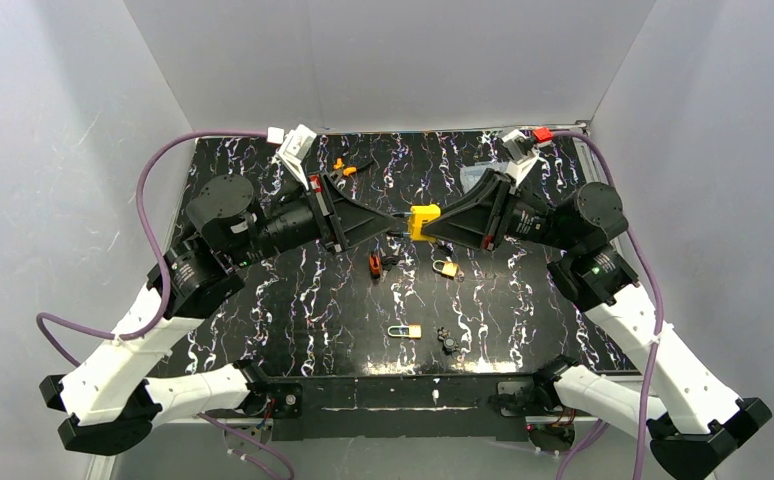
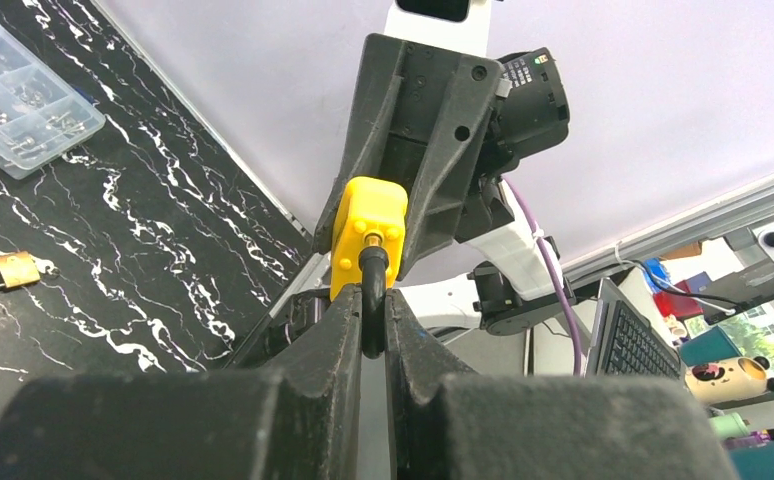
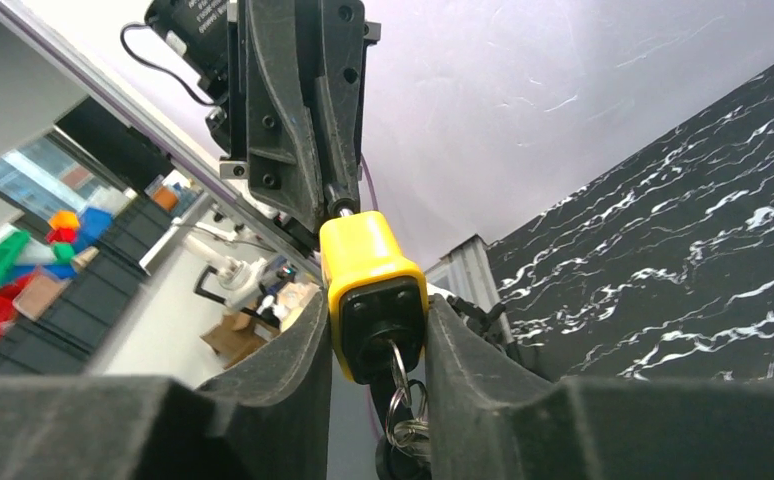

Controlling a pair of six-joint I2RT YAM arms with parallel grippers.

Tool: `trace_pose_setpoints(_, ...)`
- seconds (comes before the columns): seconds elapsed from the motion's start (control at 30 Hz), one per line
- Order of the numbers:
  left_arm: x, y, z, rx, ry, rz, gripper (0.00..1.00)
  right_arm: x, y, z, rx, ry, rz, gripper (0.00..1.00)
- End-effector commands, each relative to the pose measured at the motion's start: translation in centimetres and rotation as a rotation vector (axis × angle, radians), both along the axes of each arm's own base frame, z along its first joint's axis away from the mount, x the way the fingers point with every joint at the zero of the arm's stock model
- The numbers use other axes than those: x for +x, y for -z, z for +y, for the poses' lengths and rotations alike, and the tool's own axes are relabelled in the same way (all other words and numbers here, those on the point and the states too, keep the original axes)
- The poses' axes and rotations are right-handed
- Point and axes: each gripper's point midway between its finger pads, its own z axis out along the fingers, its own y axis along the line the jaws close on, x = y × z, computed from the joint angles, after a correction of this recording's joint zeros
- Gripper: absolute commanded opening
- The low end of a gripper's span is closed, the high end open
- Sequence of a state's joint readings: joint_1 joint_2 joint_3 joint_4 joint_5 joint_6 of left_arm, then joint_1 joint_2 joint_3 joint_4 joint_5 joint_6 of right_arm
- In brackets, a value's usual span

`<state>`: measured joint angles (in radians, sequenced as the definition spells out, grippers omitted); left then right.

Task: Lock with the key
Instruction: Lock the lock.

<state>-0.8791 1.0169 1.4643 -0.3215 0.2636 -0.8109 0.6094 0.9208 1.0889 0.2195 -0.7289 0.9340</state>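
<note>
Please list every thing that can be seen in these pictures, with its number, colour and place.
yellow padlock: one, yellow, black shackle, held in the air over mid-table.
keys: one bunch, silver, hanging at its keyhole.
brass padlock: one, gold, on the table near the yellow one.
long-shackle padlock: one, brass body, toward the near edge.
black item: one, beside it; kind unclear.
red item: one, red and black, left of the brass padlock; kind unclear.
orange pieces: two, far edge.
clear box: one, transparent, on the table.
table: one, black, white veins.
left fingers: black, shut on the shackle.
right fingers: black, shut on the yellow body.
</note>
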Motion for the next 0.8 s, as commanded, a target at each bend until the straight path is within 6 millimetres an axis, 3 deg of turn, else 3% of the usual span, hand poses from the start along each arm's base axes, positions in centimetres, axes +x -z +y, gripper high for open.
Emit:
trace_pose_setpoints(0.0,-0.3,-1.1,0.4,-0.015,0.009,-0.064,0.00,-1.6,-2.6,-0.8,0.067,-0.019,-0.062,0.07)
trace_pose_setpoints(0.07,-0.5,-0.5,0.6,0.021,0.013,-0.075,0.00,-2.0,-2.7,-0.9,0.065,-0.038,-0.055,0.01)
trace_pose_setpoints(0.33,-0.8,1.2,0.7,0.097,0.044,-0.093,0.00,-3.6,-3.4,-0.8,0.073,-0.145,-0.022,0.01)
trace_pose_setpoints(0.77,-0.6,1.7,-0.7,0.087,0.080,-0.057,0.00,-3.8,-4.1,-0.6,0.062,-0.132,-0.060,0.01)
